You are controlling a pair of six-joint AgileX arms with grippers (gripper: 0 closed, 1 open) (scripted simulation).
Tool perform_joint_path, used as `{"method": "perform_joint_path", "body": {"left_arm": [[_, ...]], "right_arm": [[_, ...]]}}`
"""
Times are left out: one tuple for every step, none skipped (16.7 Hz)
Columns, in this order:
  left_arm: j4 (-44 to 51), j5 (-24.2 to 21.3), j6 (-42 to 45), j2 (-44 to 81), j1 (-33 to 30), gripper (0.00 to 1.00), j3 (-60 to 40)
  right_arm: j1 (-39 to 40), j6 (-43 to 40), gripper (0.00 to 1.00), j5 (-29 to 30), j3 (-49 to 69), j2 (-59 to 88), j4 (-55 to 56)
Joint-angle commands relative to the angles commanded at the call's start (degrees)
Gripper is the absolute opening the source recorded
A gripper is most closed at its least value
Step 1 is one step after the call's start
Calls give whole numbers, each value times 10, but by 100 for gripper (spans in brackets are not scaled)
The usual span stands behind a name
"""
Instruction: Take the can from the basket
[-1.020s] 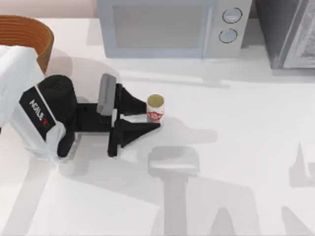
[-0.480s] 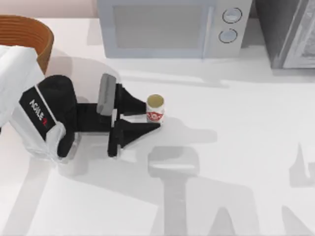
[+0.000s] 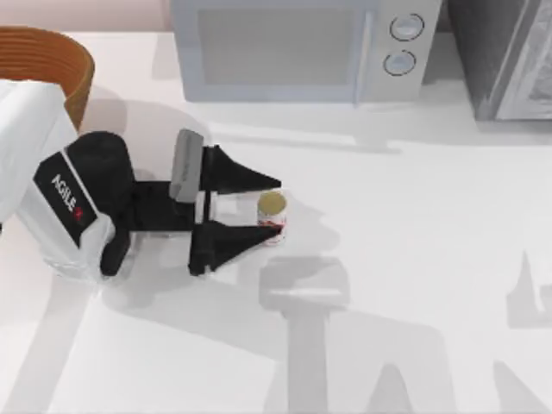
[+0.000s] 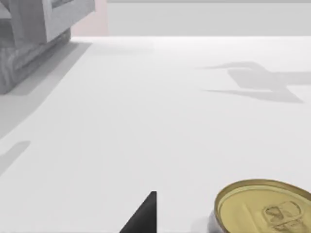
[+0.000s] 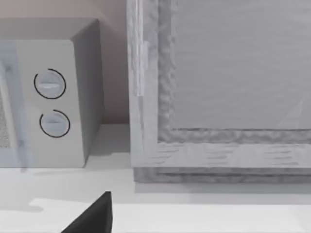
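The can [image 3: 272, 214], white with a red label and a gold top, stands upright on the white table [image 3: 414, 259], outside the basket. My left gripper [image 3: 278, 205] lies low around it, open, with the can between its spread black fingers and closer to the front one. In the left wrist view the can's gold top [image 4: 265, 209] sits close beside one black fingertip [image 4: 144, 218]. The orange-brown wicker basket [image 3: 52, 53] stands at the table's far left corner, partly hidden behind my left arm. One black fingertip [image 5: 92, 217] of my right gripper shows in the right wrist view.
A microwave [image 3: 302, 47] stands along the back edge, with a grey cabinet [image 3: 509, 60] at the back right. The right wrist view faces the microwave's dials [image 5: 51, 102] and the cabinet [image 5: 218, 87]. Arm shadows fall across the front of the table.
My left gripper's fingers have spread apart and let go of the can. The can now sits a little lower in the top view, resting on the table.
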State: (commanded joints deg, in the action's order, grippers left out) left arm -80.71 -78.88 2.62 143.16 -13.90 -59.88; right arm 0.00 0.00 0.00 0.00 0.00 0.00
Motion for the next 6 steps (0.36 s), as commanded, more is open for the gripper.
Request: {"method": "perform_joint_path", "body": {"left_arm": [[0,0,0,0,0,100,0],[0,0,0,0,0,100,0],[0,0,0,0,0,100,0],[0,0,0,0,0,100,0],[0,0,0,0,0,100,0],[0,0,0,0,0,100,0]], "right_arm": [[0,0,100,0,0,0,0],[0,0,100,0,0,0,0],[0,0,100,0,0,0,0],[0,0,100,0,0,0,0],[0,0,100,0,0,0,0],[0,0,100,0,0,0,0]]}}
